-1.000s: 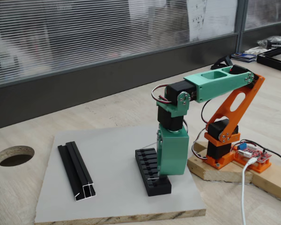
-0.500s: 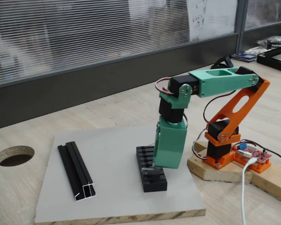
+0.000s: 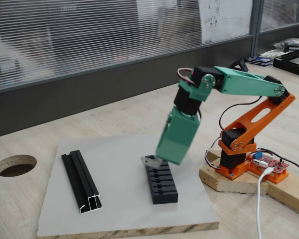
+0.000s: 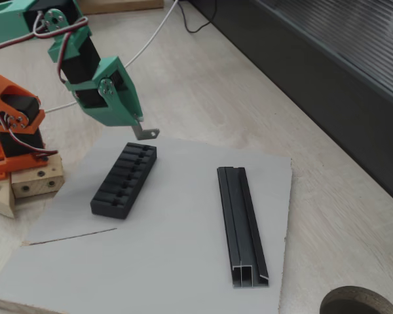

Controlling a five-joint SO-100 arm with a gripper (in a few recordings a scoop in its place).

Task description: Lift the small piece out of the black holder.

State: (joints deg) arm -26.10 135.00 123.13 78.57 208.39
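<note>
Resting on the pale wooden bench (image 3: 114, 119) is a flat grey rectangular board (image 3: 114, 199) that carries the work items; in both fixed views a long thin black channel rail with silvery cut ends (image 3: 81, 180) lies on the board well apart from the arm, and nothing stands between it and the short black rectangular slotted holder (image 3: 161, 182). A round hole (image 3: 15, 165) is cut in the bench off the board's corner near the rail. Green-and-orange arm is bolted to a wooden base block (image 4: 23, 180) beside the board, with a small orange circuit board (image 3: 269, 167) and a white cable (image 3: 261, 199) next to it. The holder (image 4: 124, 179) lies flat on the board; its crosswise slots face up. The tiny grey metal L-shaped piece (image 3: 150, 161) is clear of the holder, raised just above the holder's far end in a fixed view; in the other fixed view the piece (image 4: 146, 133) hangs in the air just beyond the holder's near-arm end, not touching it. The green gripper (image 3: 157, 160) is tilted, its tip pointing down toward the board, and the piece projects from that tip (image 4: 139, 127). Gripper is clenched on the piece; the gap between the fingers is too small to make out.
</note>
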